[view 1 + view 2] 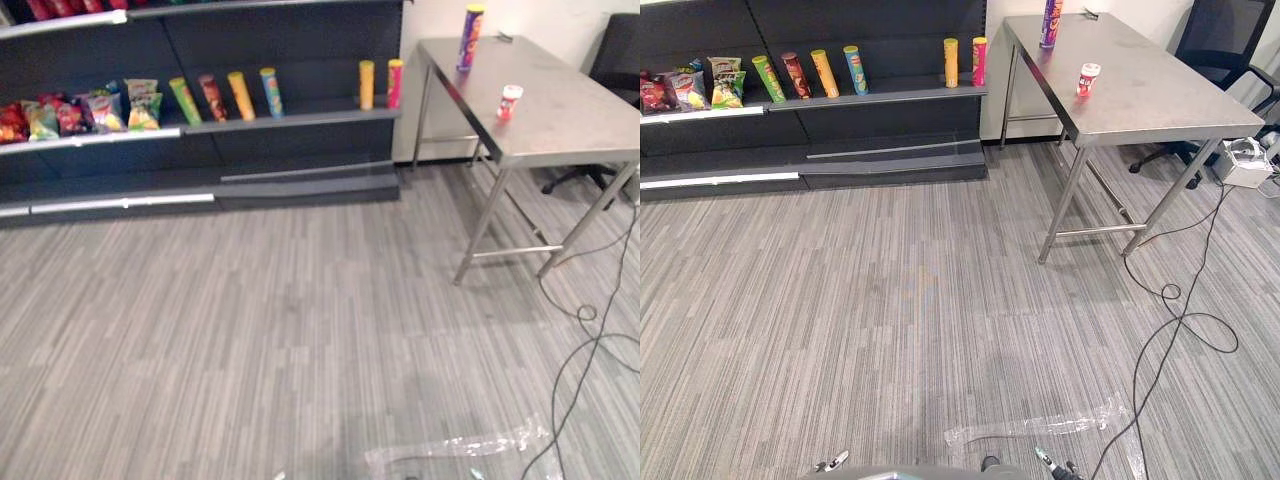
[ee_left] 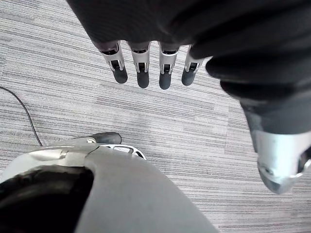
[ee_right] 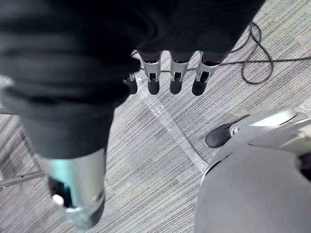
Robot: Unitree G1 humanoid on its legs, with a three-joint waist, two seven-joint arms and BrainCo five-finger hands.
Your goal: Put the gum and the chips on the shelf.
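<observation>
Two task items, both on the table (image 1: 1160,100): the chips tube (image 1: 470,38) stands upright at the far end, close to the corner nearest the shelf (image 1: 290,121); the gum jar (image 1: 510,102) stands upright about midway along the table, just inside the long edge on the shelf side. The two are well apart, and the table surface around them toward the other long edge is bare. The shelf's middle board carries six upright tubes: a group of four (image 1: 808,73), slightly tilted, left of centre, and a pair (image 1: 964,62) close to the board's right end. An open stretch of board lies between the group and the pair. Snack bags (image 1: 90,112) fill the board section to the left. The right end of the shelf sits near the table's far corner, with a narrow gap between them. The striped grey floor (image 1: 890,300) is open between the shelf and the table legs; a clear plastic strip (image 1: 1040,427) lies flat on it in the near part. An office chair (image 1: 1225,45) stands beyond the table's far long edge. The left robot hand (image 2: 142,65) hangs above the floor, fingers straight, holding nothing. The right robot hand (image 3: 176,77) hangs likewise, fingers straight and empty.
</observation>
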